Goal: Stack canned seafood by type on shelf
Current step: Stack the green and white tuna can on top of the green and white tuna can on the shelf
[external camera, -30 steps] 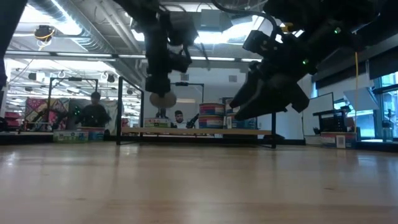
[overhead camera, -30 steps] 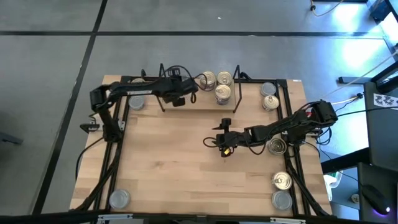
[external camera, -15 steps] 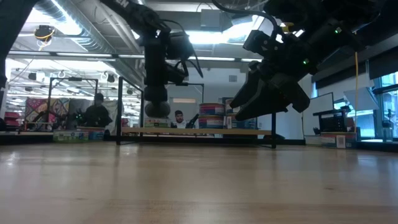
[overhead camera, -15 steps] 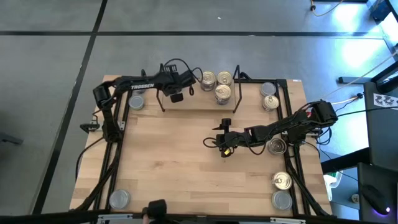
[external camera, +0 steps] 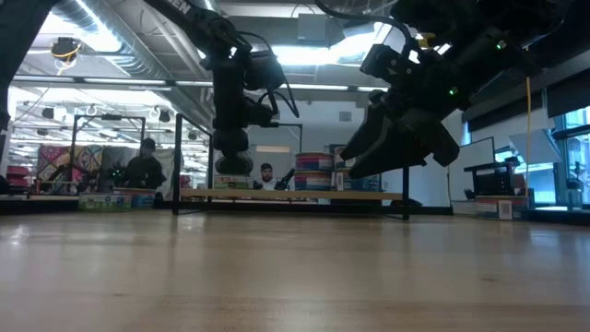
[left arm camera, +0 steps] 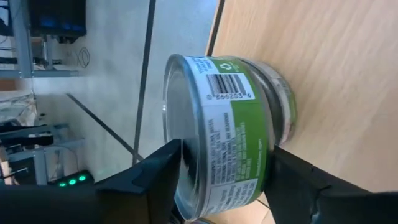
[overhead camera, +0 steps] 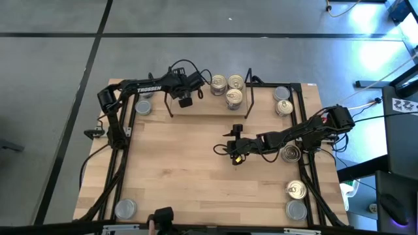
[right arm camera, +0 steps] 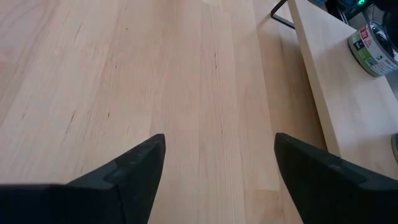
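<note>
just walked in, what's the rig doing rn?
Sorting tins onto the shelf. The left claw grips a green-label can at the shelf's left end, apparently on or just above another can on the board. Three gold-top cans already sit at the right end. The right claw hangs open and empty over mid-table. More tins wait along the table edges.

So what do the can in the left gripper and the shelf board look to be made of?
The can held by the left gripper looks like shiny metal with a glossy green-and-white printed label bearing a barcode. The shelf board looks like pale matt wood with visible grain.
</note>
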You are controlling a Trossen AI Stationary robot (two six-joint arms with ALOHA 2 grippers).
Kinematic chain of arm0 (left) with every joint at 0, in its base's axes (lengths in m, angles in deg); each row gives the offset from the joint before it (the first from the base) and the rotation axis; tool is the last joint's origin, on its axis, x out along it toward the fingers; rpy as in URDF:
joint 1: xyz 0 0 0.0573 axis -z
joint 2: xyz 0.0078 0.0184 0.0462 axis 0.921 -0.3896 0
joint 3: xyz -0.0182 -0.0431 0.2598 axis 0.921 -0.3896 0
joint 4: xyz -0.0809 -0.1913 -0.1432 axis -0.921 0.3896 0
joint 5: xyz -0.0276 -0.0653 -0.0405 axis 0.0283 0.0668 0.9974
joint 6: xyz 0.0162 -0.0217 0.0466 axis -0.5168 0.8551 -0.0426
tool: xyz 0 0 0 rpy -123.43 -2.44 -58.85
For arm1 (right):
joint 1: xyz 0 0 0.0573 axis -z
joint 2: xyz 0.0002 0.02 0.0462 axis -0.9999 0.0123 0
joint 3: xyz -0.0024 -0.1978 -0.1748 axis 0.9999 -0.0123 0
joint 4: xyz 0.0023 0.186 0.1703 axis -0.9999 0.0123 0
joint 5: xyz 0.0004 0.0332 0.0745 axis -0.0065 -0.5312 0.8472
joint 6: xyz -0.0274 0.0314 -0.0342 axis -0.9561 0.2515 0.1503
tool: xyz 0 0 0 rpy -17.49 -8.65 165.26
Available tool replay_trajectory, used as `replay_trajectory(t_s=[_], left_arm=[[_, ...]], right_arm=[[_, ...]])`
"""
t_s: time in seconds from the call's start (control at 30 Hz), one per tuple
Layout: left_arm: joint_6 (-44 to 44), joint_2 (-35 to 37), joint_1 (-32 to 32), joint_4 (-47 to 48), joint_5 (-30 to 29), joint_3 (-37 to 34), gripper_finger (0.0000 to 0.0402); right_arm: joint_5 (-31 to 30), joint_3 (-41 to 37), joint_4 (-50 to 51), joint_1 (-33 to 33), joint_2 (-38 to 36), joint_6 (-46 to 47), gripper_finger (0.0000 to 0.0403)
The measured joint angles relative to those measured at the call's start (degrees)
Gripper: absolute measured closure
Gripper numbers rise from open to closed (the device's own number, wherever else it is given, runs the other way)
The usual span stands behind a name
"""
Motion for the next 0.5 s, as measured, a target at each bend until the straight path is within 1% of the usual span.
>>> replay_trajectory(t_s=[0.17,0.37,0.5], left_arm=[[0.6,0.0,-0.01,0.38,2.08,0.0,0.0176],[1.41,0.0,-0.26,2.83,4.42,0.0,0.0176],[1.41,0.0,-1.16,1.17,4.88,0.0,0.0176]], right_arm=[[0.0,0.0,0.0,0.0,0.02,0.0,0.0104],[0.0,0.0,0.0,0.0,0.02,0.0,0.0104],[0.0,0.0,-0.02,0.0,0.02,0.0,0.0104]])
